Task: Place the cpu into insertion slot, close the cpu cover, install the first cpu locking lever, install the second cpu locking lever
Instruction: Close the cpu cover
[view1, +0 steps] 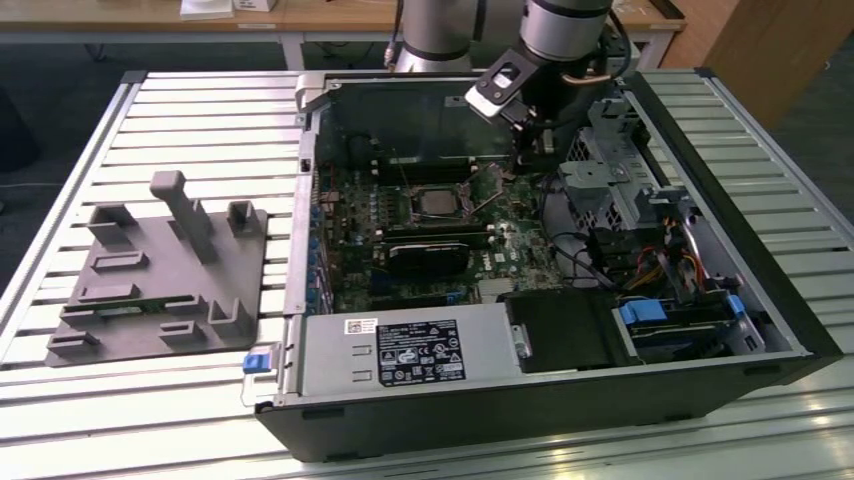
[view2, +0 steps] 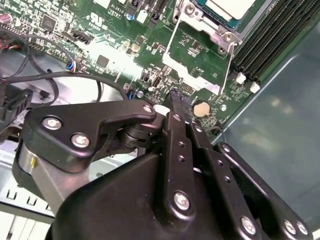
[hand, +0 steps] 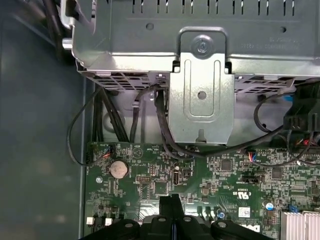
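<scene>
The cpu (view1: 434, 203) lies flat in the insertion slot (view1: 408, 200), near the middle of the green circuit board (view1: 507, 265) inside an open computer case (view1: 534, 420). In the second wrist view its pale metal top (view2: 227, 7) shows with the silver cpu cover (view2: 202, 25) swung open toward the gripper. A thin wire lever (view2: 229, 65) runs from the socket's corner across the board. Whether the lever is latched cannot be told.

The gripper (view1: 531, 158) hangs inside the case, toward the exterior view's right of the slot and apart from it. In both wrist views its black fingers (hand: 172, 207) are pressed together with nothing between them, their tips just above the board. A round coin battery (hand: 118, 169) sits near the tips, and black cables (hand: 165, 135) run from under a grey metal drive cage (hand: 200, 90) to the board.

In the exterior view a black block (view1: 434, 252) sits on the board on the near side of the slot. A silver power supply (view1: 400, 355) fills the case's front edge.

The case rests on a counter (view1: 200, 110) of long pale metal slats. To the exterior view's left of the case stands a grey plastic fixture (view1: 160, 270) with upright posts and pockets. Behind the counter are a light wooden table (view1: 334, 15) and a dark floor (view1: 54, 70).
</scene>
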